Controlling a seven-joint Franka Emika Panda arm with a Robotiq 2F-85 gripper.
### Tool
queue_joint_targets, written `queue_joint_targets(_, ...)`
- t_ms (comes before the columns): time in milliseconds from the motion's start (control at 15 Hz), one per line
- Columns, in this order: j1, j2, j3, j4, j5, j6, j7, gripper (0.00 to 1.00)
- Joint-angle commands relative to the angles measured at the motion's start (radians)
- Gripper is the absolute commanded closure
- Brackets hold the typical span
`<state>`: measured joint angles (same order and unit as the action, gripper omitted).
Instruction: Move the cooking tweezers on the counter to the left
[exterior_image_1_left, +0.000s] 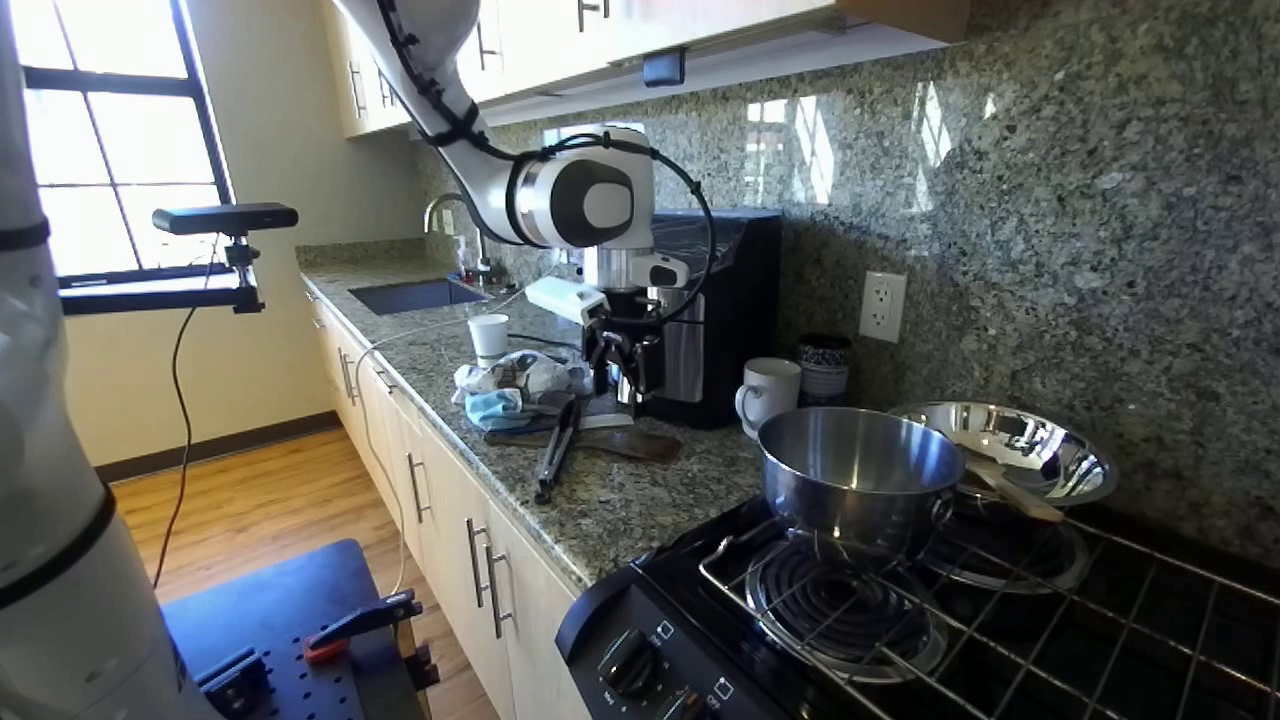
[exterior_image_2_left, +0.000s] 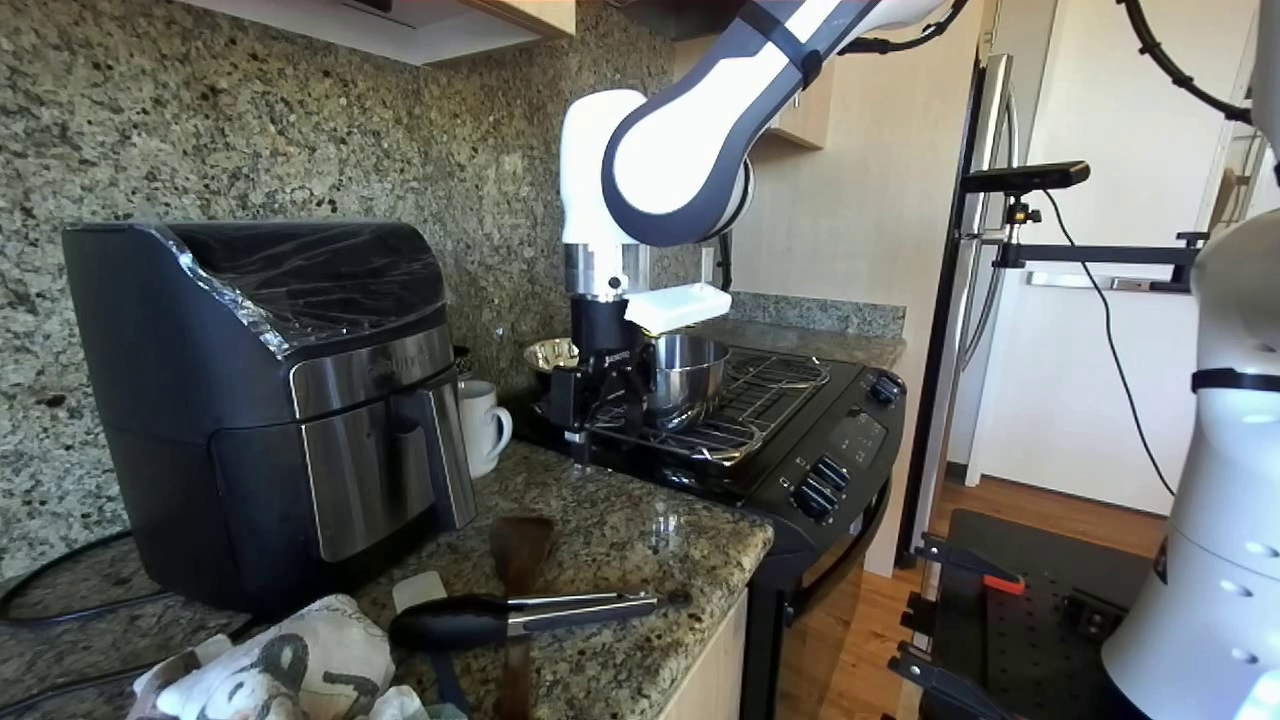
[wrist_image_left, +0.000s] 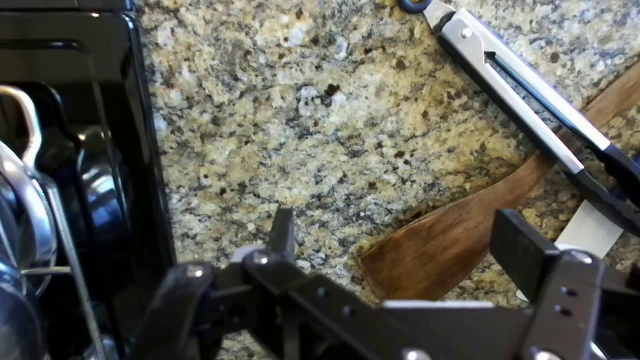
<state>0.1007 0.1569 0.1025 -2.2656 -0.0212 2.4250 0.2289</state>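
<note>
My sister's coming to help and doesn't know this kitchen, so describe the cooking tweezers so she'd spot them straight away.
Beside the black stove is a speckled granite counter, where a brown wooden spatula lies. The cooking tweezers lie crosswise over it. Unlike the one-piece spatula, they have two slender silver arms joined at one end, with black sections toward the other.

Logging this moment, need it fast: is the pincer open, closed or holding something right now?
Pincer: open, holding nothing; its jaws stand well apart in the wrist view.
</note>
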Motion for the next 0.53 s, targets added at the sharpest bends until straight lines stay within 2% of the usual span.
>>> queue_joint_targets(0, 0.015, -0.003, -0.013, 0.005, -0.019, -0.034, 0.036, 0.0)
queue_joint_targets(467, 0.018, 0.013, -0.013, 0.011, -0.023, -0.048, 0.037, 0.0)
